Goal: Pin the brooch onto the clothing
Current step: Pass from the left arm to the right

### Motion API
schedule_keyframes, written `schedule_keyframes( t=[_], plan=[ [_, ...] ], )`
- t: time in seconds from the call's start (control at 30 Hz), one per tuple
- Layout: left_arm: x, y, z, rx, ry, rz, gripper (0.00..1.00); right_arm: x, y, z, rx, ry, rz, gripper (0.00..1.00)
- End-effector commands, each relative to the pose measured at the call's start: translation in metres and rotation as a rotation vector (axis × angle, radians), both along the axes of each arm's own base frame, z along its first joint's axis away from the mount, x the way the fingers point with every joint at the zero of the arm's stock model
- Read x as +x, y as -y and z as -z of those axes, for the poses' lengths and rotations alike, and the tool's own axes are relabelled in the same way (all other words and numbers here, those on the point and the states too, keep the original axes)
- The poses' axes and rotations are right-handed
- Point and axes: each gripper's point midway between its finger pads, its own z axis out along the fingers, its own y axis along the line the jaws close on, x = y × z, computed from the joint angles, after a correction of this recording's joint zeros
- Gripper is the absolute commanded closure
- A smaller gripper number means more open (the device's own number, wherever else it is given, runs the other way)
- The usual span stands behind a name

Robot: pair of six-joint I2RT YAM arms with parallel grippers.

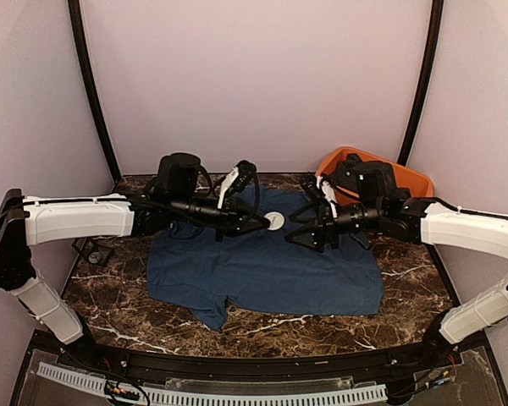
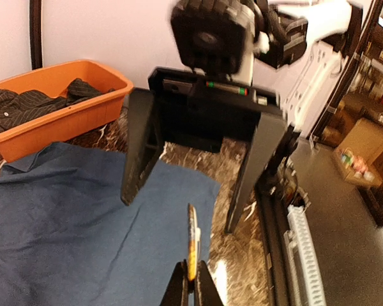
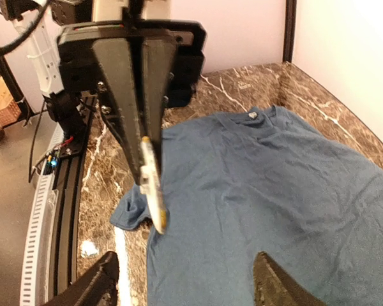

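The only label in sight is a small tag inside the collar of the clothing, too small to read; the arms' white shells and black housings carry no writing I can make out.

The left arm reaches in from the left edge of the worktop, its forearm nearly level and pointing toward the middle; the left end effector has its two fingers pressed together, pinching the brooch. From above the brooch is a small white disc; in both wrist views it shows edge-on as a thin pale sliver with a yellowish rim, standing out past the fingertips. It hangs over the middle part of the clothing, away from the collar, and seems to be raised off the fabric, though the overhead view does not settle this.

The right arm comes in from the right edge, elbow low and forearm angled toward the centre, so the two wrists face each other; the right end effector is spread wide, with the brooch beyond its fingertips and neither finger touching it.

The clothing is a dark navy T-shirt spread flat across the middle of the worktop, collar toward the left edge; a rumpled fold pokes out toward the near edge, left of centre.

An orange tub sits in the far right corner, just beside the shirt; dark striped garments lie inside it.
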Motion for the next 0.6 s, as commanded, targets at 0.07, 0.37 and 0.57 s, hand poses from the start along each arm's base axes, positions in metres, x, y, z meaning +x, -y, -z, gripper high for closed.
schedule_keyframes(
  t=[0.07, 0.37, 0.57],
  plan=[
    [-0.005, -0.012, -0.030, -0.256, -0.227, -0.003, 0.99, -0.011, -0.020, -0.045, 0.208, 0.063, -0.126, 0.35],
    [-0.008, -0.032, -0.053, -0.432, -0.145, -0.066, 0.99, 0.003, -0.018, -0.068, 0.479, -0.009, -0.012, 0.45],
    [-0.012, -0.031, -0.052, -0.428, -0.153, -0.043, 0.99, -0.001, -0.035, -0.062, 0.505, -0.091, -0.080, 0.49]
  ],
)
